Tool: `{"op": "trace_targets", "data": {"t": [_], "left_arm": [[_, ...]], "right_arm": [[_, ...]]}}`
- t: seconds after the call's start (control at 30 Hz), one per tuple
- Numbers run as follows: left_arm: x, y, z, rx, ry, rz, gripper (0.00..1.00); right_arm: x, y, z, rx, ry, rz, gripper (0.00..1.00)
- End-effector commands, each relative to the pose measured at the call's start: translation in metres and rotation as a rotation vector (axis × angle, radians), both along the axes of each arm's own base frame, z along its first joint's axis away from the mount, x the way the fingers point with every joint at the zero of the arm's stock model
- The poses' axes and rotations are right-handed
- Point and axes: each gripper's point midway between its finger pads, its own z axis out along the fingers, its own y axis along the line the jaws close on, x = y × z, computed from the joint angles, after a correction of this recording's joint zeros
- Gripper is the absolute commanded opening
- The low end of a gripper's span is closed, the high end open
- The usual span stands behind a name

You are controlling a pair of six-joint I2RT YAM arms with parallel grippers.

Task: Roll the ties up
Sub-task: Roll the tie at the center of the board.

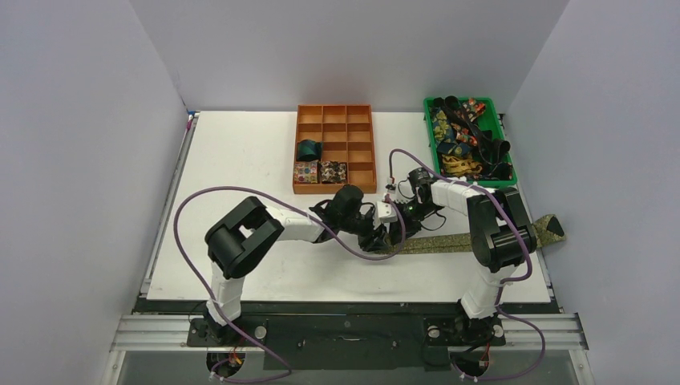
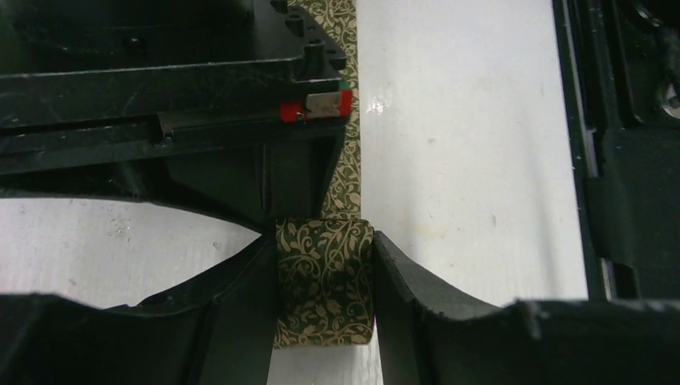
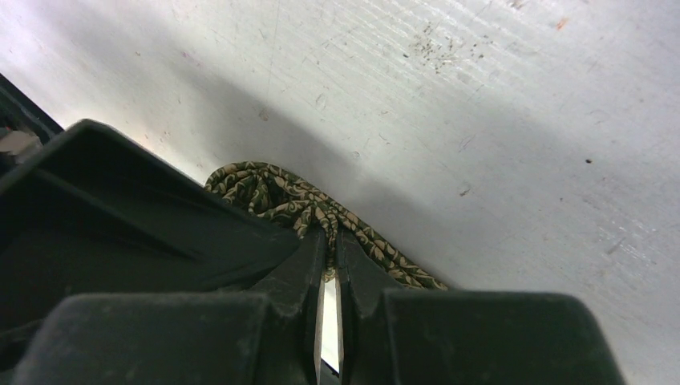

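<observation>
An olive-gold vine-patterned tie point(image 1: 449, 242) lies flat across the table's right side, its wide end point(image 1: 552, 228) hanging over the right edge. My left gripper point(image 1: 383, 238) is partly open around the folded narrow end of this tie point(image 2: 324, 281), which stands between its jaws. My right gripper point(image 1: 401, 215) is shut on the same tie, pinching a bunched fold of fabric point(image 3: 309, 204) against the table. The two grippers meet at the tie's left end. Three rolled ties point(image 1: 319, 164) sit in the orange box.
An orange compartment box point(image 1: 334, 148) stands at the back centre. A green bin point(image 1: 469, 140) with several loose ties stands at the back right. Purple cables point(image 1: 200, 208) loop from both arms. White walls close the sides and back.
</observation>
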Motion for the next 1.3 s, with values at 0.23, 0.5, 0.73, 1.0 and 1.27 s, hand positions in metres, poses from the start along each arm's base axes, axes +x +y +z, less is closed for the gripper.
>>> {"op": "trace_targets", "data": {"t": [0.23, 0.5, 0.73, 1.0, 1.27], "left_arm": [[0.014, 0.012, -0.066, 0.177, -0.028, 0.085, 0.38], [0.005, 0.041, -0.086, 0.310, -0.054, 0.055, 0.33], [-0.001, 0.051, -0.089, 0.342, -0.058, 0.037, 0.32], [0.000, 0.048, -0.087, 0.341, -0.058, 0.032, 0.33], [0.002, 0.047, -0.084, 0.338, -0.063, 0.037, 0.33]], "right_arm": [[0.005, 0.003, -0.012, -0.013, -0.055, 0.004, 0.00], [0.016, -0.003, 0.025, 0.077, -0.082, -0.052, 0.06], [0.018, 0.000, 0.064, 0.206, -0.073, -0.090, 0.29], [0.005, 0.017, 0.048, 0.198, -0.013, -0.043, 0.34], [0.007, 0.014, 0.024, 0.136, 0.011, -0.042, 0.31]]}}
